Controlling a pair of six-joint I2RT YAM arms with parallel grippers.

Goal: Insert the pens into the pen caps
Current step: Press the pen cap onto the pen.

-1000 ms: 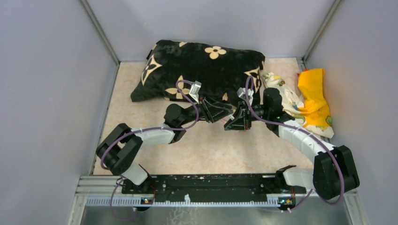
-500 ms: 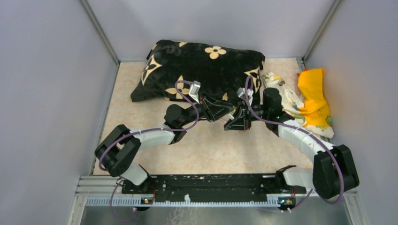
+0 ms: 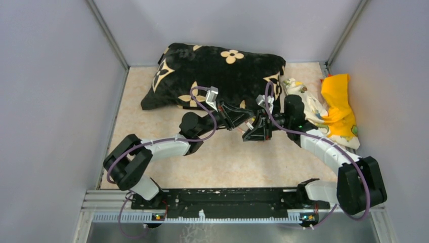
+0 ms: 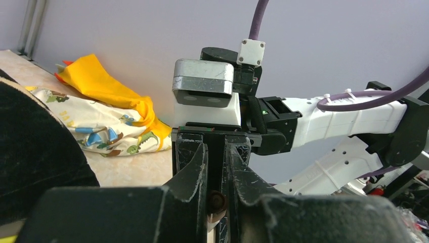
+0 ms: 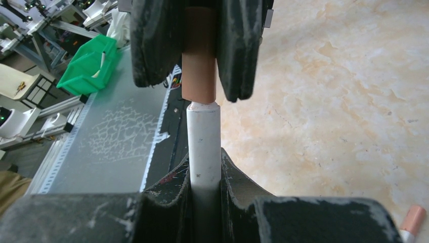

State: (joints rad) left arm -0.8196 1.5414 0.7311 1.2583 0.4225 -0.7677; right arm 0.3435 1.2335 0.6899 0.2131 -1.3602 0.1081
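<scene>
Just past the arm bases at the near edge, the beige marbled tabletop lies under both arms, which bend inward and meet nose to nose over its middle. The right claw is pressed together around the barrel of a thin white plastic pen, which sticks straight out from its fingers towards the other arm. Facing it, the left claw pinches a short pinkish-brown plastic cap between its two black pads. The cap's open end sits right against the pen's narrowed tip, the two in one line; how far the tip has gone in cannot be told. Pen and cap hang above the tabletop, touching nothing else. In the right wrist view, another white pen with a pinkish end lies on the tabletop at the corner of the frame, well apart from the held pair. Beyond the claws a black plush cushion with cream flower shapes rests across the far side. To its right lie a white printed cloth and an orange cloth, bunched against the wall.
</scene>
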